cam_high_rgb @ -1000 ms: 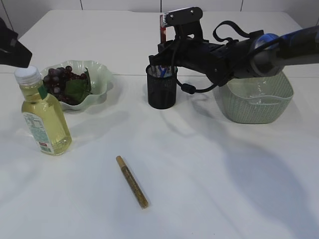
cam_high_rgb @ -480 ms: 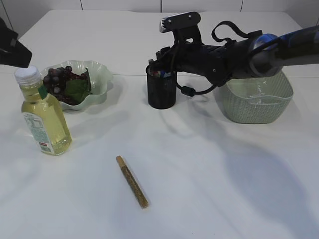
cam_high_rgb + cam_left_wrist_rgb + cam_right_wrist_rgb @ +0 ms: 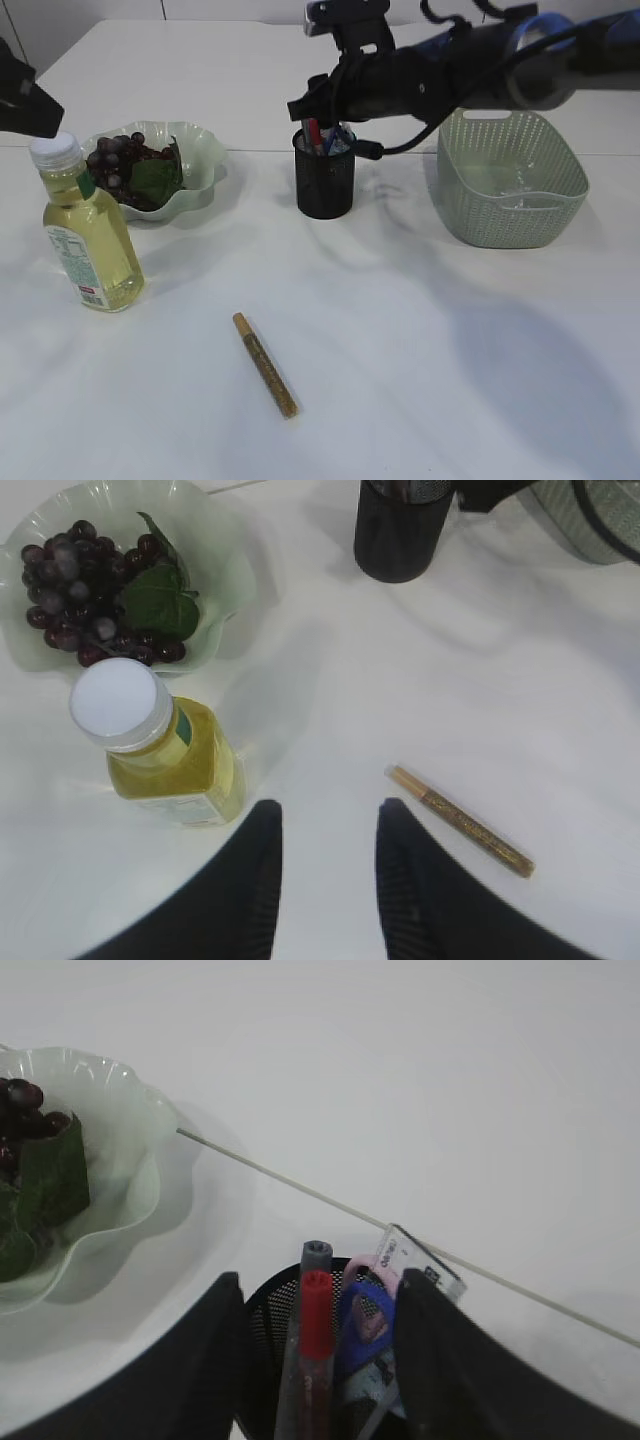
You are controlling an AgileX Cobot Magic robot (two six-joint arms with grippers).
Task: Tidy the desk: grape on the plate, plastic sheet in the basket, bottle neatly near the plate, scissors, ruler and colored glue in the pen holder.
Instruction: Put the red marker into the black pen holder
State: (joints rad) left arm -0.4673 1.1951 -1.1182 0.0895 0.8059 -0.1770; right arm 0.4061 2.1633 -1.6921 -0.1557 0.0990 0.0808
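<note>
The black mesh pen holder (image 3: 325,182) (image 3: 300,1360) holds a red colored glue stick (image 3: 316,1320), blue-and-pink scissors (image 3: 365,1320) and a clear ruler (image 3: 420,1265). My right gripper (image 3: 318,108) (image 3: 320,1305) hovers just above its rim, open, gripping nothing. A gold colored glue stick (image 3: 265,365) (image 3: 460,820) lies on the table. The bottle (image 3: 85,235) (image 3: 160,750) stands upright beside the plate (image 3: 200,150) with the grape bunch (image 3: 120,160) (image 3: 80,590). My left gripper (image 3: 325,815) hangs open and empty over the table between bottle and gold stick. I cannot make out the plastic sheet.
The pale green basket (image 3: 510,180) stands right of the pen holder, with a faint clear glint inside. The left arm's dark body (image 3: 25,95) is at the left edge above the bottle. White tabletop surrounds the gold stick.
My right gripper has dipped to the pen holder, opened its jaws and risen a little, leaving the red glue stick standing in the holder. The left gripper has stayed still.
</note>
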